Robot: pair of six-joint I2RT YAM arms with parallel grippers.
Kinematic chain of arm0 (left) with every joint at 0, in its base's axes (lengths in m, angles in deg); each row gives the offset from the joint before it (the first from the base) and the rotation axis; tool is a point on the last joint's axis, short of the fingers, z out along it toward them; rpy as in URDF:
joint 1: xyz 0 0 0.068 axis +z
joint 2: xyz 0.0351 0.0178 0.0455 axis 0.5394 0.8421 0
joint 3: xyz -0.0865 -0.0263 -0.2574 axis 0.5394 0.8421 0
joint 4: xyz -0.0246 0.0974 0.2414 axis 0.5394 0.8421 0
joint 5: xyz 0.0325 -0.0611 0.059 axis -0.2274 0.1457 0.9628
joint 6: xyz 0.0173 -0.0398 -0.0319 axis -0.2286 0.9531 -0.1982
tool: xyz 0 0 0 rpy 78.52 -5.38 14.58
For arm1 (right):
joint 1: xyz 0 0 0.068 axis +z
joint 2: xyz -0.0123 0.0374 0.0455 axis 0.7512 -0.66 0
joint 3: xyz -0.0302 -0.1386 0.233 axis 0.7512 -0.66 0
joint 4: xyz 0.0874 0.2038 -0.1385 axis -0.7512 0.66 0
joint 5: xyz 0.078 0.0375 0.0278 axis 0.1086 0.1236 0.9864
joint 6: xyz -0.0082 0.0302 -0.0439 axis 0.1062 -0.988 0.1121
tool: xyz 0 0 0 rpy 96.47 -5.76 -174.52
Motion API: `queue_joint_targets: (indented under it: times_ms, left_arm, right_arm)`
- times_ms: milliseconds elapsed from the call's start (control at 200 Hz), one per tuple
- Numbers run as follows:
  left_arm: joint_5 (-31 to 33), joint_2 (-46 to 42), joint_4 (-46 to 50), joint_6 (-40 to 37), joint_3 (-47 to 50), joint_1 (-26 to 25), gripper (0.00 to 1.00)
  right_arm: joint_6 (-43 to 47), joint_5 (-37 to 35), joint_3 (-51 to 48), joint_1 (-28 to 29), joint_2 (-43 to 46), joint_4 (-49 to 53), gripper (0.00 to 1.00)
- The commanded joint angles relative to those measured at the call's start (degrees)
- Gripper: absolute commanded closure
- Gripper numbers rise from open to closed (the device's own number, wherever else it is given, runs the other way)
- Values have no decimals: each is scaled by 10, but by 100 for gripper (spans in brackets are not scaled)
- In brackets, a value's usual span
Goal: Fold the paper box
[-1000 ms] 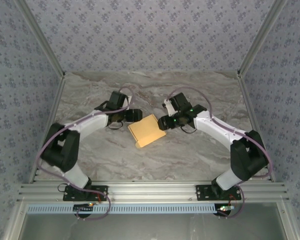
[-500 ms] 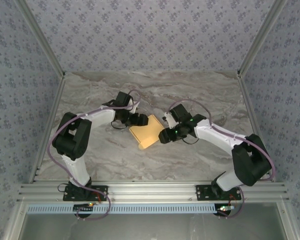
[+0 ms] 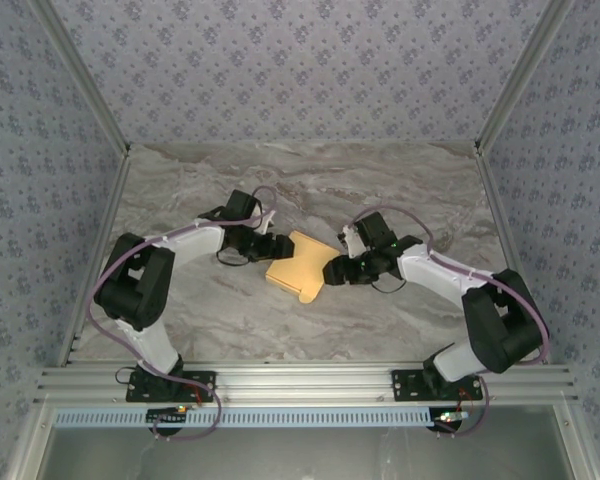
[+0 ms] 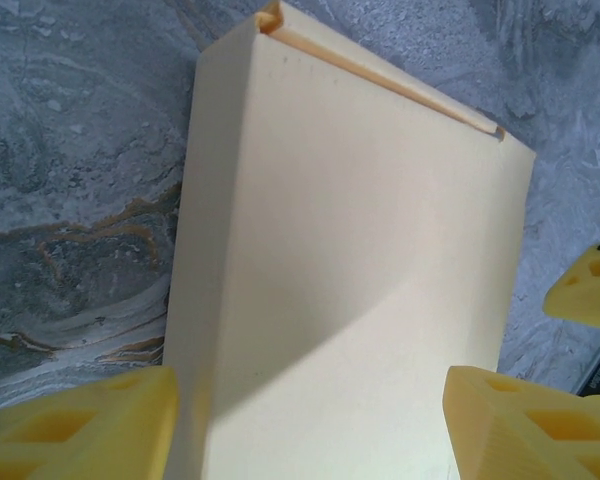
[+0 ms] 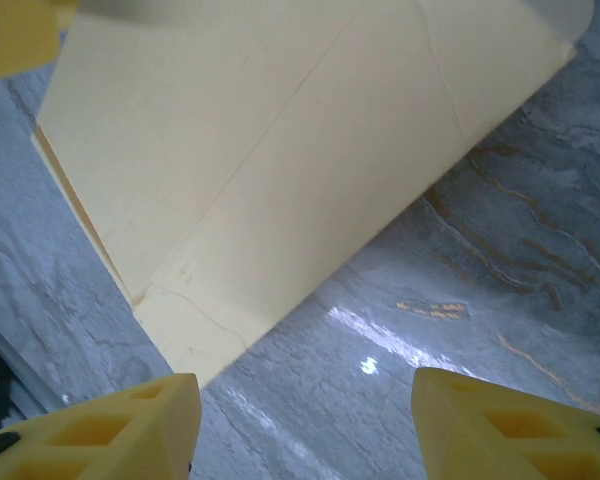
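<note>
Creased, partly folded paper box (image 3: 298, 268)

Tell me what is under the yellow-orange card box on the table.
Grey marbled tabletop shows all around the yellow-orange card box, right up to its edges. The patch directly beneath it is covered by the card, so anything there cannot be seen.

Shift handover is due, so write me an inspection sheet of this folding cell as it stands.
Surface: marble-patterned table, glossy.
Job's things: paper box, partly folded, mid-table between the arms.
Clutter: nothing seen.
Pincers: left pincer astride the box's end, contact unclear; right pincer open, with the box just ahead of it.
Cables: purple cables looped along both arms, off the box.
Surroundings: patterned walls; aluminium frame at the near edge.
</note>
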Motion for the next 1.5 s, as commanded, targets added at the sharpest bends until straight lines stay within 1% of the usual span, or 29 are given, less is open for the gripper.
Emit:
queue_joint_targets:
  times_ms: [0,90,160,215,405,620,675,874,964,1089,1229,1319,1494]
  left_arm:
    - [6,-15,10,-1,7,6,32]
    - [22,-11,26,-13,4,6,35]
    - [36,-8,35,-19,6,6,41]
    - [33,-6,32,-19,10,6,45]
    - [27,-1,20,-14,23,7,55]
    - [27,-1,-1,-1,38,6,61]
    - [27,1,-5,1,41,6,62]
    - [15,10,-19,11,47,7,64]
    - [3,10,-30,17,52,9,60]
    - [-12,16,-38,23,50,11,59]
    - [-37,28,-50,30,44,13,60]
    - [-53,33,-57,35,43,15,61]
    - [-60,36,-53,33,37,17,61]
  right_arm:
    - [-51,45,-13,-10,-22,-65,41]
    - [-77,63,-20,-10,-40,-104,44]
    - [-90,64,-25,-9,-52,-125,48]
    - [-99,64,-31,-8,-58,-140,50]
    - [-123,71,-51,-5,-70,-189,56]
    - [-149,81,-66,-5,-80,-242,65]
    - [-157,83,-67,-6,-82,-252,67]
    - [-179,97,-75,-13,-75,-290,82]
    - [-185,98,-80,-16,-60,-300,86]
    - [-187,106,-79,-16,-47,-310,89]
    - [-189,115,-73,-18,-46,-314,91]
    - [-188,118,-71,-21,-44,-314,92]
    - [-190,124,-72,-30,-43,-316,92]
